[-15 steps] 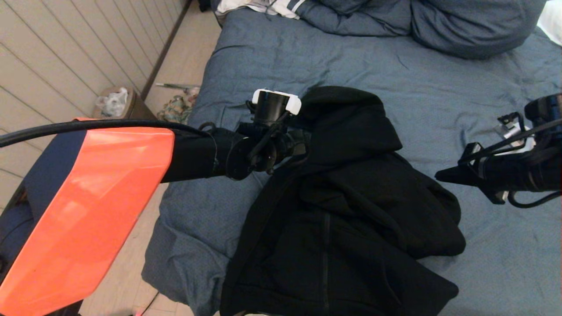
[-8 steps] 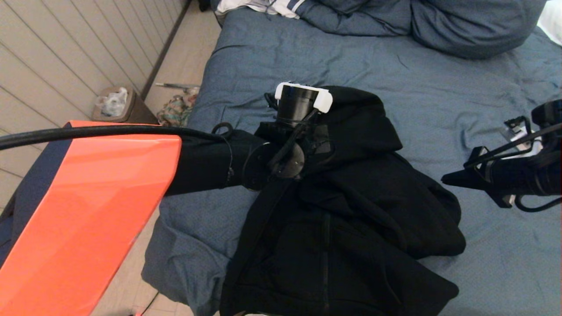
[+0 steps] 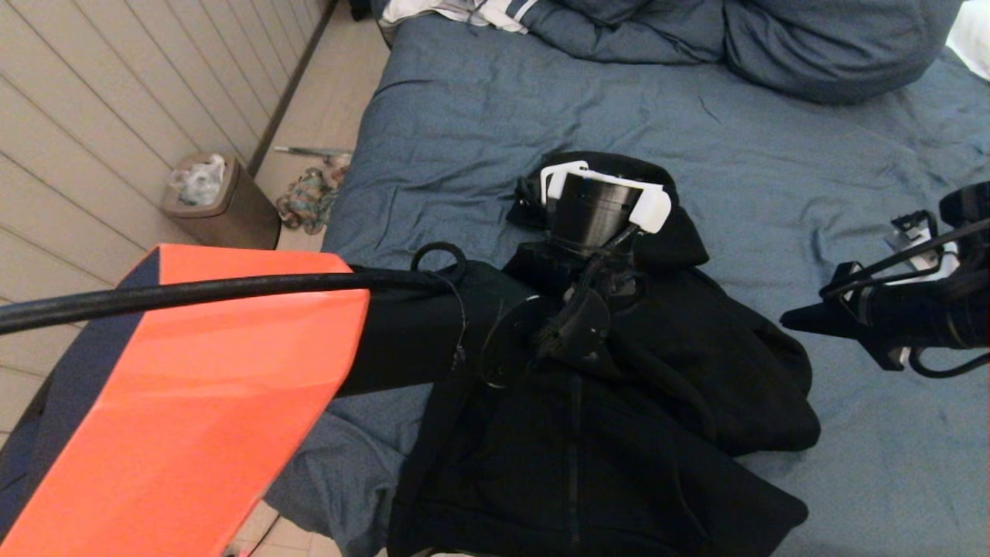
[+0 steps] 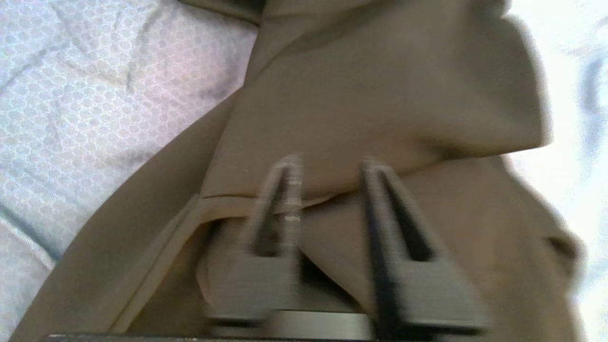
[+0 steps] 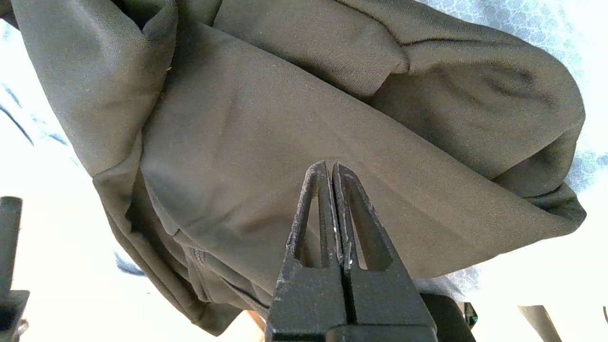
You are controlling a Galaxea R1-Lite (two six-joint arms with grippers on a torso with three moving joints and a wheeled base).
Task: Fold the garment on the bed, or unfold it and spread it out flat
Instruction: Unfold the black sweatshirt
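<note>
The garment [image 3: 619,402] lies bunched on the bed [image 3: 479,116]. The left gripper [image 4: 327,166], fingers parted, apparently empty, should pinch one fabric layer near the hood. The right gripper [image 5: 328,166], pressed together, hovers alongside.

The garment [image 3: 619,402] is plain black. The bed [image 3: 479,116] is slate-blue, with a fine dotted pattern. At the bed's far end, a white cloth [image 3: 472,11] has dark stripes.
</note>
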